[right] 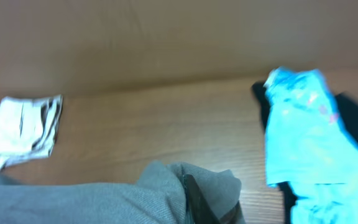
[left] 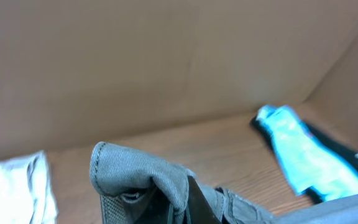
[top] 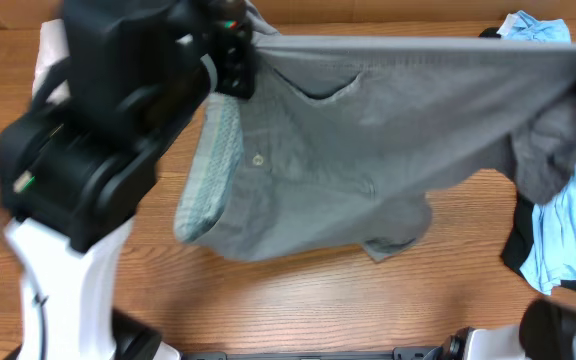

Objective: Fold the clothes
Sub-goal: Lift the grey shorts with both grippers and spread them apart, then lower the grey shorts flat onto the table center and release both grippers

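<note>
Shorts [top: 368, 150] of mid-grey cloth are hanging in the air above the table [top: 268, 300], stretched by the waistband [top: 418, 45] between the two arms, with the legs drooping toward the near side. The left gripper [left: 190, 200] is pinching one end of the waistband at the left. Its wrist view is showing cloth bunched over a dark finger, so the jaws are judged pressed together on the fabric. The right gripper [right: 201, 202] is doing the same at the far right end, with grey cloth heaped around its finger.

The band is running taut and straight while everything below it is sagging and creasing, so the garment is behaving as light, limp and unlikely to slip. A paler inner lining [top: 213, 170] is flopping out on the left side. Nothing here is looking fragile. The risk is probably cloth folding on itself as it is being lowered, not anything breaking.

The waistband corners are serving as the best hold, being the thickest, firmest part. For the fold itself, the leg hems would likely be the next places to take.

A light blue garment [top: 568, 230] is lying on a black one [top: 516, 240] at the right of the table. A pale folded piece [right: 23, 127] is sitting at the far left, well apart from them.
</note>
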